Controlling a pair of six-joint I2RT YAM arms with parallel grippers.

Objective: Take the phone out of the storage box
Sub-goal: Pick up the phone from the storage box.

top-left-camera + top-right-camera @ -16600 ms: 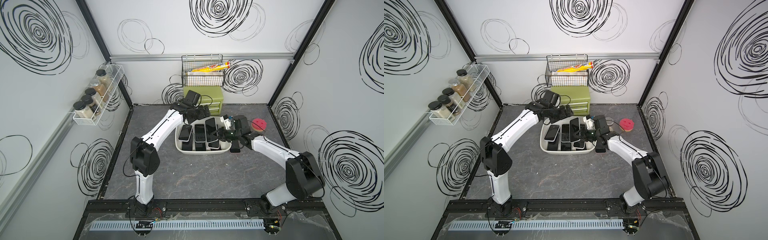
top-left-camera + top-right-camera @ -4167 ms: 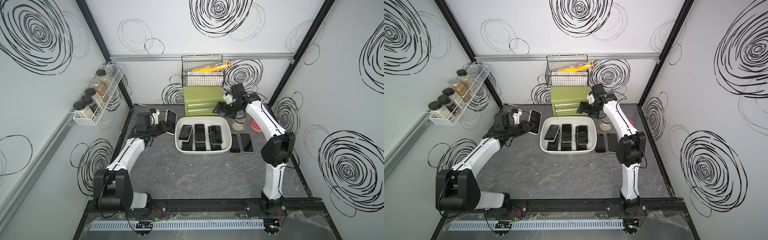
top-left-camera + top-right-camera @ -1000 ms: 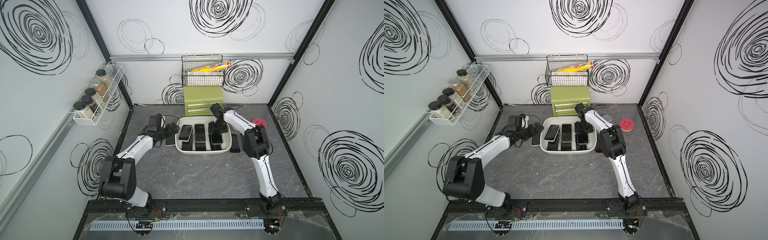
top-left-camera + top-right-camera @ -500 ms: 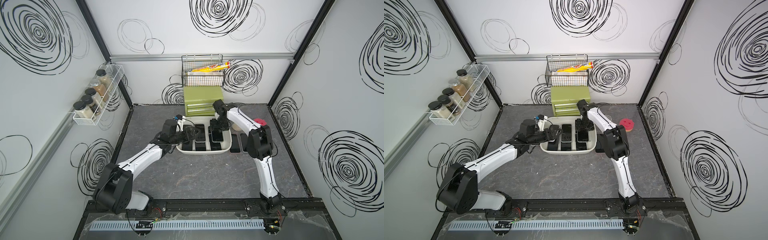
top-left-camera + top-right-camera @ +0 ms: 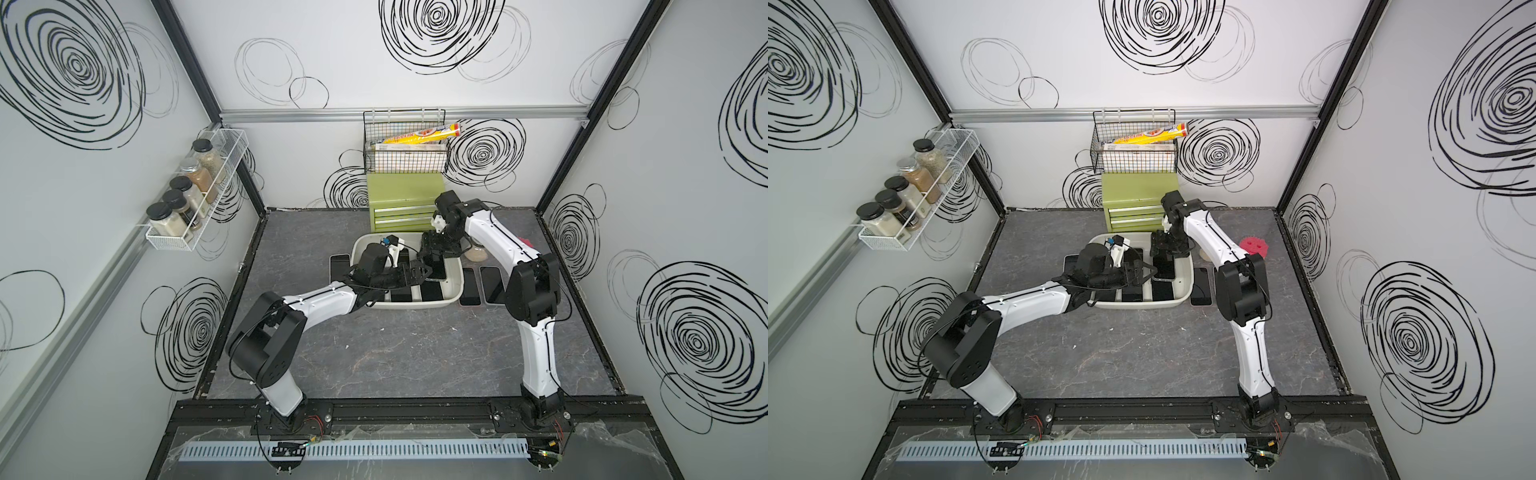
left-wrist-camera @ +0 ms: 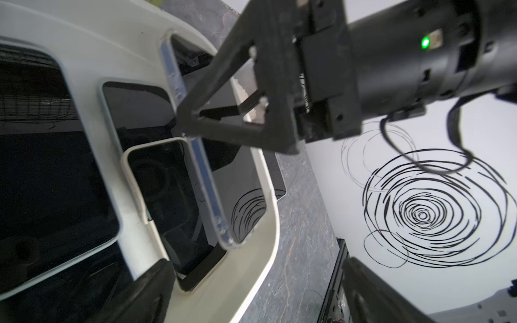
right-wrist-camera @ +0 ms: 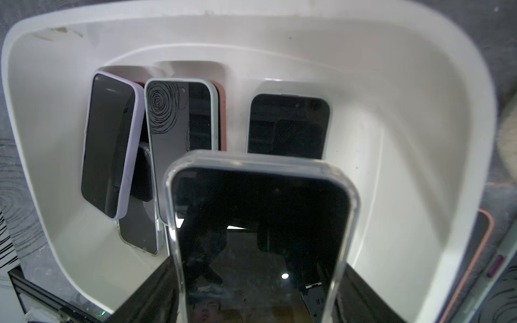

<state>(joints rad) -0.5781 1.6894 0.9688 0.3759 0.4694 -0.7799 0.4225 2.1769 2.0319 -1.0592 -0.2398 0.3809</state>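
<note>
- Table (image 5: 415,365): grey, stone-patterned. Both arms reach over its far half.
- Green drawer chest (image 5: 403,195): against the back wall, just behind the box.
- Storage box (image 5: 415,307): off-white, mid-table. Several dark-screened phones lie flat inside.
- Left gripper (image 5: 417,272): low over the middle of the box. Its fingers (image 6: 151,290) are spread wide with nothing between them.
- Right gripper (image 5: 435,257): at the right end of the box, fingers clamped across the long edges of a clear-cased phone (image 7: 260,237).
- Clear-cased phone: tipped up steeply, within the outline of the box. Hard to tell whether its lower end rests on the box floor.
- Loose phones: two (image 5: 471,286) lie flat on the table just right of the box, and one (image 5: 338,266) lies just left of it.
</note>
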